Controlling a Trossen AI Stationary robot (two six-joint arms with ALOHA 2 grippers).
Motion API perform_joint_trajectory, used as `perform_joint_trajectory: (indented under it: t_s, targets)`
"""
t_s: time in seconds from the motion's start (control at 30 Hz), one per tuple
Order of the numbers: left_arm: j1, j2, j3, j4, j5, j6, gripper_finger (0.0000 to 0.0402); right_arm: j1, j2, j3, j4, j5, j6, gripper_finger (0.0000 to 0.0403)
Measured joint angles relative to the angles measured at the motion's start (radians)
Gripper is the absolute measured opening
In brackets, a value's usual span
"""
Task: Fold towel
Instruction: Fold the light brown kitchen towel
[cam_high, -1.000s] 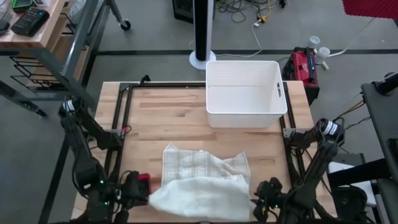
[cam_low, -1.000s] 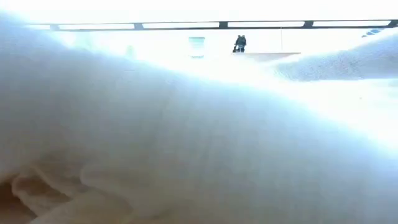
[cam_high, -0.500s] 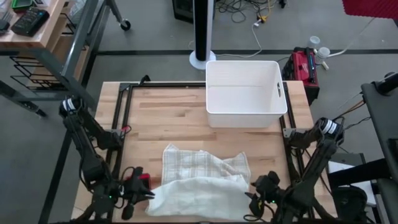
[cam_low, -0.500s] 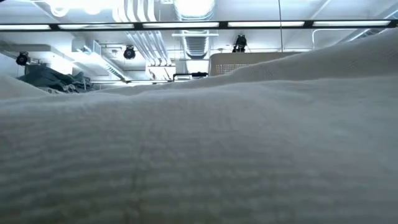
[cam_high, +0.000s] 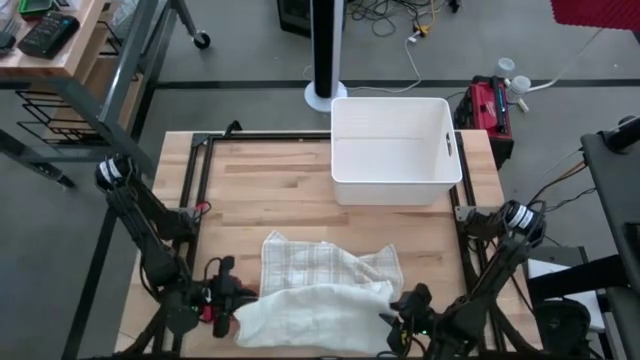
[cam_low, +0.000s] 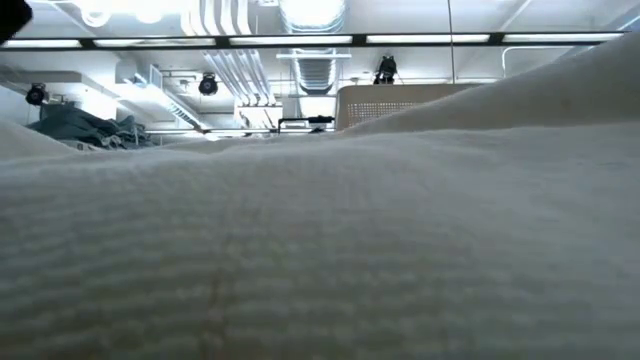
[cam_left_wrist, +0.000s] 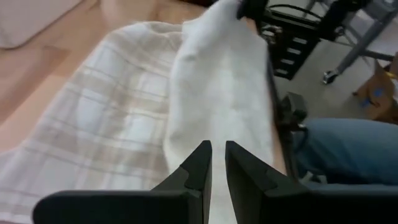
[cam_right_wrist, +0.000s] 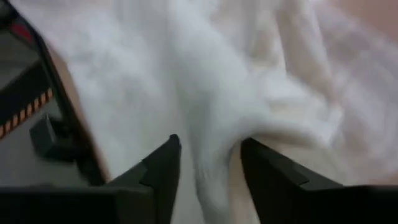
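A: Start at the left. What is the left gripper (cam_high: 232, 298) doing?

B: It is raised above the near left of the table (cam_high: 270, 190), right at the left end of the towel (cam_high: 320, 295). In the left wrist view its fingers (cam_left_wrist: 200, 163) stand almost together with only a thin slit between them, and white cloth shows beyond that slit. They are shut on nothing, above the towel.

A: And the towel itself?

B: It lies on the near half of the table, between the two grippers. The far part is spread flat and shows a faint check pattern; the near part is a plain white layer lying over it, bunched into a long roll along the near edge. In the low view the cloth fills about the lower two thirds of the frame.

A: Anything further back?

B: A white bin (cam_high: 395, 150) stands at the far side of the table, well apart from the towel.

A: Now the right side.

B: The right gripper (cam_high: 398, 312) is at the towel's near right corner. In its wrist view the fingers (cam_right_wrist: 163, 168) stand apart, with a fold of white cloth lying in the gap between them. I cannot tell whether they press on it.
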Motion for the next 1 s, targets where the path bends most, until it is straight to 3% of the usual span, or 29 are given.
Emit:
perform_joint_trajectory:
  t_s: [0.17,0.23,0.4,0.57,0.7,0.83,1.0]
  targets:
    - [0.040,0.000,-0.076,0.039,0.002,-0.045,0.0036,0.002,0.008,0.010,-0.002,0.133,-0.113,0.0040]
    - [0.061,0.000,-0.103,0.089,0.015,-0.075,0.0036,0.008,0.002,0.032,-0.005,0.139,-0.199,0.0013]
    - [0.096,0.000,-0.155,0.231,0.141,-0.049,0.0036,0.043,0.004,0.140,0.014,0.135,-0.460,0.0004]
    - [0.107,0.025,-0.218,0.474,0.294,0.082,0.0037,0.112,0.022,0.252,0.073,0.121,-0.752,0.0002]
    - [0.110,0.081,-0.229,0.621,0.297,0.169,0.0046,0.155,0.022,0.301,0.082,0.161,-0.767,0.0002]
    - [0.115,0.168,-0.205,0.660,0.307,0.191,0.0064,0.169,0.023,0.303,0.081,0.199,-0.712,0.0001]
    - [0.145,0.259,-0.125,0.664,0.428,0.195,0.0087,0.165,0.044,0.297,0.077,0.172,-0.656,0.0001]
